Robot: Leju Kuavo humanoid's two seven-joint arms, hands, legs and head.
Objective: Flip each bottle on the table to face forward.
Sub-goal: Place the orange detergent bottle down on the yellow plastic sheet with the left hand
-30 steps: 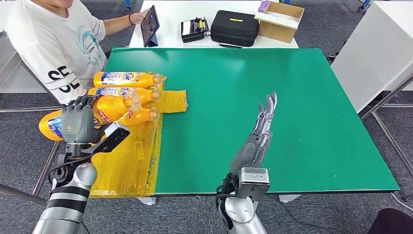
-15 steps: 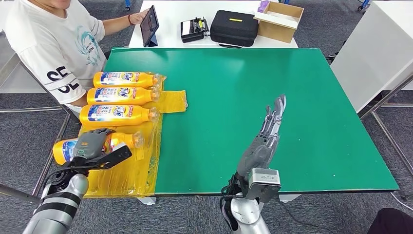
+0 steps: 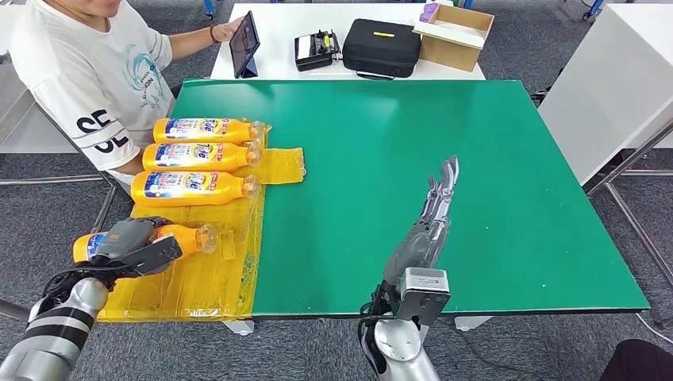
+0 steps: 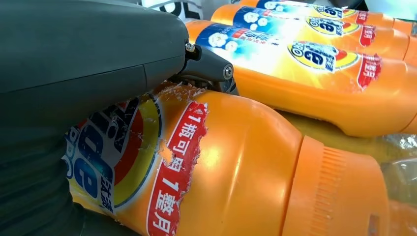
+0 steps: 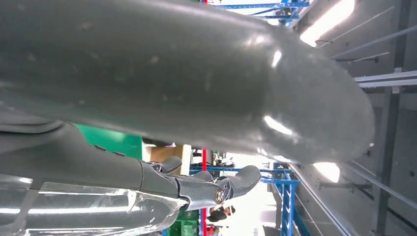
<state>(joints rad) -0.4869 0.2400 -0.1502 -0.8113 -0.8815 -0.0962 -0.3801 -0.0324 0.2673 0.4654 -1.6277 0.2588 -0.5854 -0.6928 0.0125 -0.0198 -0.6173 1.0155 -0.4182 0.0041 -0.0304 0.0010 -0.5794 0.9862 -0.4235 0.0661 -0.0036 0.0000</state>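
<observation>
From the head view, the left hand point(image 3: 133, 240) sits at about 8 o'clock on the green surface point(image 3: 476, 198), wrapped over the body of the nearest bottle point(image 3: 184, 236), which lies on its side on a yellow plastic sheet point(image 3: 208, 274) with its clear cap end pointing toward 3 o'clock. Three more bottles lie side by side farther up the sheet, toward 10 o'clock: the third bottle point(image 3: 190, 187) just beyond the held one, the second bottle point(image 3: 202, 155) past that, and the far bottle point(image 3: 208, 128) closest to a seated person point(image 3: 87, 71) in a white shirt; all three show blue-and-white labels upward and point their caps toward 3 o'clock. The left wrist view adds what the head view cannot resolve: the left hand's point(image 4: 74, 73) grey thumb presses on the held bottle's point(image 4: 236, 167) torn label, with red and blue print and frayed edges, and the neighbouring bottle point(image 4: 314, 83) lies just beside it, not visibly touching. The right hand point(image 3: 424, 226) hovers over the surface near 6 o'clock, fingers straight and apart, holding nothing; the right wrist view shows the right hand's point(image 5: 196, 187) dark fingers extended against a bright ceiling and blue racks. Beyond the surface, at 12 o'clock, a white table carries a tablet point(image 3: 244, 43), a black case point(image 3: 381, 46) and a cardboard box point(image 3: 454, 33).
</observation>
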